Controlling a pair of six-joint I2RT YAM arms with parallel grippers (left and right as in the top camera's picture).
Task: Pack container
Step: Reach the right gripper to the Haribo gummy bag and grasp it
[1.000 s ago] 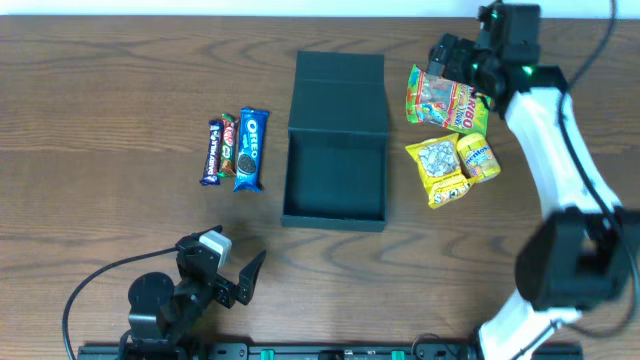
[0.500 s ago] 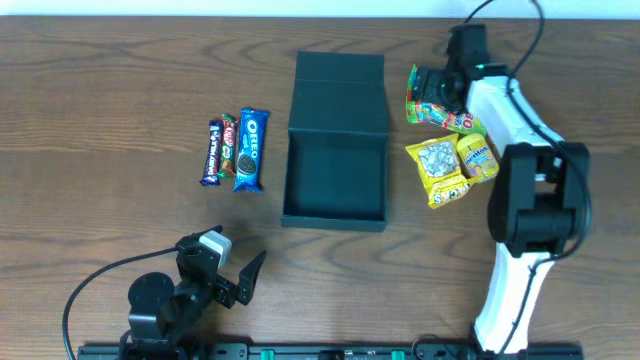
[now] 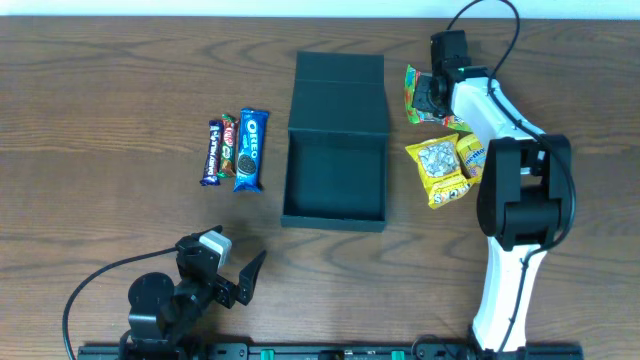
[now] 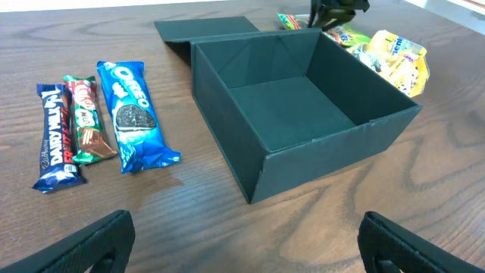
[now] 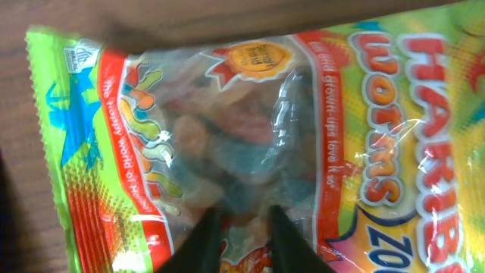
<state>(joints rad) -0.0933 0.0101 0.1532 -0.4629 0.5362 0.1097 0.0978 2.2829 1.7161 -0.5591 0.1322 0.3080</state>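
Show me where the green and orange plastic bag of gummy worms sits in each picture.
Overhead: the green and orange plastic bag of gummy worms lies upper right, beside the dark teal square box.
Left wrist: top edge, beyond the box's far corner.
Right wrist: fills the picture.
Shared landmark: the right gripper, black fingers on the bag in every view.

The open teal container (image 4: pixel 303 106) sits on the bench (image 4: pixel 227 227), Dairy Milk bar (image 4: pixel 54 136), green wafer bar (image 4: pixel 85 120) and Oreo packet (image 4: pixel 132 117) side by side to its left, yellow packets (image 4: pixel 394 57) behind, fingers (image 4: pixel 83 246) spread wide.
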